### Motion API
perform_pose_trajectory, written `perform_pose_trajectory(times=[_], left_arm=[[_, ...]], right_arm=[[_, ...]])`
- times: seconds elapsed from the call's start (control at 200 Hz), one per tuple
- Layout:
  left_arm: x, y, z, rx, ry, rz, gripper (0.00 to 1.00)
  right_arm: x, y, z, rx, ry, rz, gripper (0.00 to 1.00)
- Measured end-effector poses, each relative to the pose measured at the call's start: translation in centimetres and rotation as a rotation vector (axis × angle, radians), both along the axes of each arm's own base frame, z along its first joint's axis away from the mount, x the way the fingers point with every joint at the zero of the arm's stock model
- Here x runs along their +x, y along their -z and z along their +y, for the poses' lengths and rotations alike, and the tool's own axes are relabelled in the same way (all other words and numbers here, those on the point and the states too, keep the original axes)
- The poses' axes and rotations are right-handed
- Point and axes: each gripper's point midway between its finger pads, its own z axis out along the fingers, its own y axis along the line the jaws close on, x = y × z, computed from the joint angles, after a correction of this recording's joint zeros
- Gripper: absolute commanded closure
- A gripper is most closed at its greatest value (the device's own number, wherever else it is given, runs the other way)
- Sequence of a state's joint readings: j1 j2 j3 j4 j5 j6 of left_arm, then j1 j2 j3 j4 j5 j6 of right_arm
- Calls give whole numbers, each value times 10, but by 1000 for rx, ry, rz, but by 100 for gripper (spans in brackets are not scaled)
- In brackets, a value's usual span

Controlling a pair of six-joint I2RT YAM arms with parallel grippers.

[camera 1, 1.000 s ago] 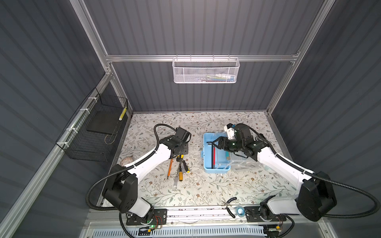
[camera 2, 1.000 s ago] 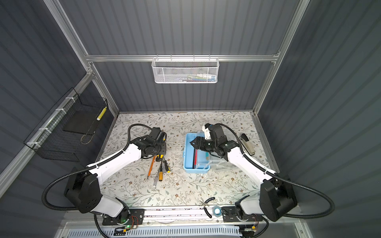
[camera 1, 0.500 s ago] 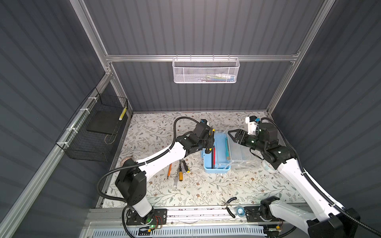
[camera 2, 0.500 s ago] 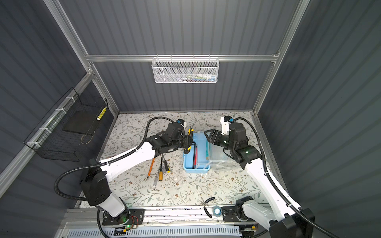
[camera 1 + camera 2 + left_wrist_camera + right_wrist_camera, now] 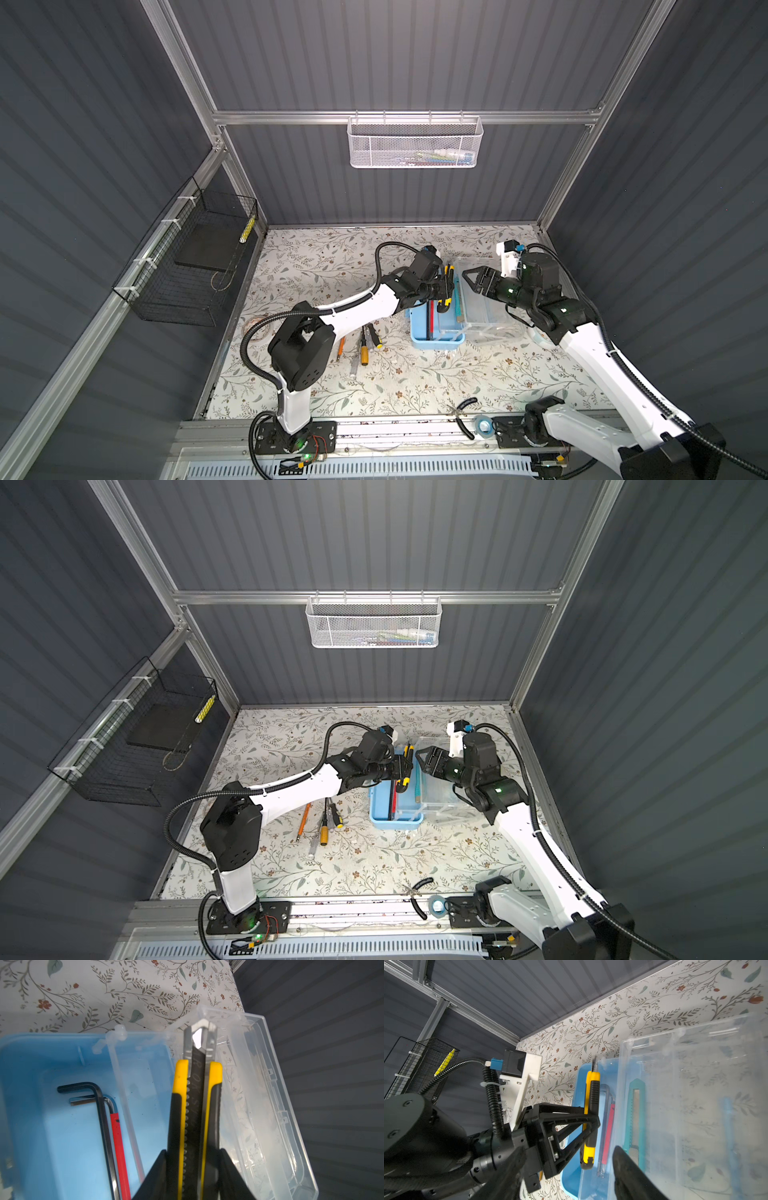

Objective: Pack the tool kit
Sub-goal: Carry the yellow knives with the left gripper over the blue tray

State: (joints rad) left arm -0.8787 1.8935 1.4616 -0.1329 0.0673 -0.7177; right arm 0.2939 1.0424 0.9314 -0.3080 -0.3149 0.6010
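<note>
Left wrist: left tool (image 5: pixel 193 1152) clenched on yellow-black utility knife (image 5: pixel 196 1095) over tool kit (image 5: pixel 52 1126); blade lettering partly legible, "OK". Right tool (image 5: pixel 469 281) gaping, empty. Floral tabletop (image 5: pixel 83 991), grey ribbed walls (image 5: pixel 332 1043).

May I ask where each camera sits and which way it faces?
Both top views: overhead in front, looking down on the floral table; both arms show, left gripper and right gripper at the light-blue plastic box.
Left wrist: on the left arm, looking along its fingers and clamped yellow-and-black utility knife into the box.
Right wrist: on the right arm, facing the left gripper across the clear lid; own open fingers show.
Shared: both wrist views show the knife.
</note>
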Motion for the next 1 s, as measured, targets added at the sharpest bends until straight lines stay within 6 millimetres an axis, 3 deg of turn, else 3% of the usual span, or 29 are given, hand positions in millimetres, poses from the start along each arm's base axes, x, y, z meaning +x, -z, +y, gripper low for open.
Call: perform_pose_trajectory(times=[0.255,0.37,0.595,0.885,1.0], left_arm=[[-5,13,-12,-20,15,46,70],[-5,20,-13,-14,13,61,63],[-4,21,-12,-8,-4,63,55],[-2,20,-11,8,-26,45,54],[0,14,-11,18,-23,19,48]], right_arm=[[0,6,-2,-4,6,12,33],[0,9,-2,-5,7,19,33],[4,16,-3,-11,10,42,31],[5,17,-4,-13,12,44,30],[4,17,-3,-8,-2,44,30]])
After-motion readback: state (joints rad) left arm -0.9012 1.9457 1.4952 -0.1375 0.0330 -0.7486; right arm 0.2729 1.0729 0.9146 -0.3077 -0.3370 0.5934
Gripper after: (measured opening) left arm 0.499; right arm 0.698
